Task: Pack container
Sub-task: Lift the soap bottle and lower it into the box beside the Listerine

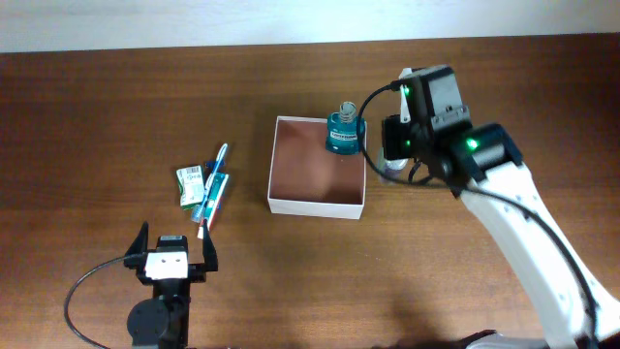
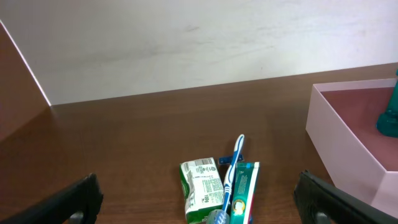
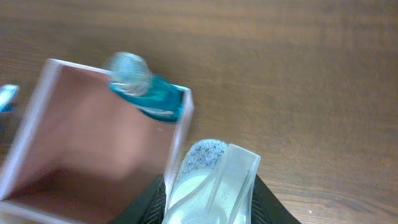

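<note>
The container [image 1: 317, 206] is a square shallow box with white walls and a reddish-brown inside, at the table's middle; it also shows in the left wrist view [image 2: 342, 143] and the right wrist view [image 3: 25, 143]. A teal bottle [image 1: 343, 131] stands upright in its far right corner [image 3: 152, 99]. My right gripper [image 3: 211, 202] is shut on a clear plastic tube [image 3: 211, 177] with a speckled end, just outside the container's right wall [image 1: 392, 167]. My left gripper [image 1: 174, 257] is open and empty, near the front edge, short of the loose toiletries.
A green packet [image 2: 200, 190], a blue-and-white toothbrush [image 2: 231, 171] and a teal toothpaste box [image 2: 244, 193] lie together left of the container, between my left fingers' line of sight. The same pile shows overhead [image 1: 203, 189]. A white wall backs the table.
</note>
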